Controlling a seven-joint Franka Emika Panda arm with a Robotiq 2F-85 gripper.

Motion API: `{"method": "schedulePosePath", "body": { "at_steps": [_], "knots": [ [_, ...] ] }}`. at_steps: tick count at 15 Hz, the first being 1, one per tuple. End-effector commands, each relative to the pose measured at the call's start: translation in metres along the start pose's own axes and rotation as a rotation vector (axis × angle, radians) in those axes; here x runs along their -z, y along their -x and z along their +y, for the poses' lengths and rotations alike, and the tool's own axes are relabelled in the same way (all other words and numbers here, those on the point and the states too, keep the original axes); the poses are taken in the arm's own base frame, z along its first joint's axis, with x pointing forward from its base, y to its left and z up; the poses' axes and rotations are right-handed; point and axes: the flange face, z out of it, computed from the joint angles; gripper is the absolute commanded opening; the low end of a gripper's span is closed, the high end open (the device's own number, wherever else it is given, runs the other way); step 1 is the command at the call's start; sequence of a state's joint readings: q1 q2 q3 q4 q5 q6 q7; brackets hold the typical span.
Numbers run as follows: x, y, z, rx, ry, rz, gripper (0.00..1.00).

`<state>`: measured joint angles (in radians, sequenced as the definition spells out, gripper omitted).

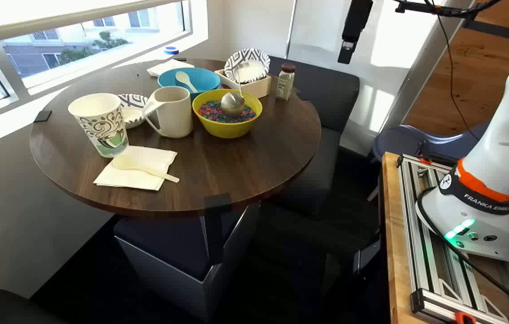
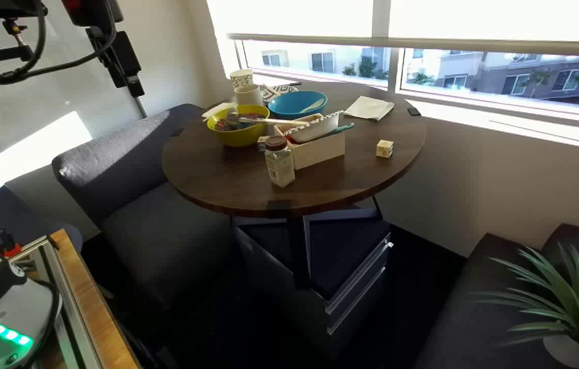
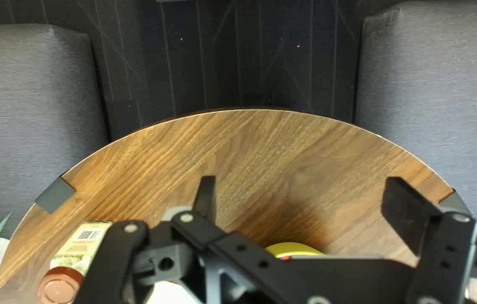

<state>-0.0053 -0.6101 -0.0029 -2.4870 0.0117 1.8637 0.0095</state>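
My gripper (image 3: 302,179) is open, with nothing between its fingers. It hangs above the round brown table (image 3: 272,143), apart from everything on it. In both exterior views the gripper (image 1: 347,50) (image 2: 133,84) is high at the table's side. The rim of a yellow bowl (image 3: 293,248) shows just below the jaws in the wrist view, mostly hidden. In an exterior view this yellow bowl (image 1: 227,129) holds red, blue and green bits and a metal ladle (image 1: 232,104). A jar with a brown lid (image 3: 76,253) lies left of the gripper in the wrist view; it stands upright (image 2: 280,166) on the table.
A blue bowl (image 1: 209,80) with a pale spoon, a beige mug (image 1: 175,114), a patterned paper cup (image 1: 101,128) and a napkin (image 1: 142,155) with a spoon (image 1: 146,168) stand around. A wooden box (image 2: 320,154) holds a patterned bowl. A small block (image 2: 384,148) sits near the edge.
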Motion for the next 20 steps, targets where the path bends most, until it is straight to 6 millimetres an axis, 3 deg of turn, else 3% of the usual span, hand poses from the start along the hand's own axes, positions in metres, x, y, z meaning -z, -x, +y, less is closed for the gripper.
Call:
{"method": "schedulePosePath", "body": {
  "at_steps": [1, 18, 20],
  "knots": [
    [0.001, 0.000, 0.000, 0.000, 0.000, -0.001, 1.00],
    [0.001, 0.000, 0.000, 0.000, 0.000, -0.001, 1.00],
    [-0.002, -0.011, -0.001, 0.018, -0.012, 0.005, 1.00]
  ]
}}
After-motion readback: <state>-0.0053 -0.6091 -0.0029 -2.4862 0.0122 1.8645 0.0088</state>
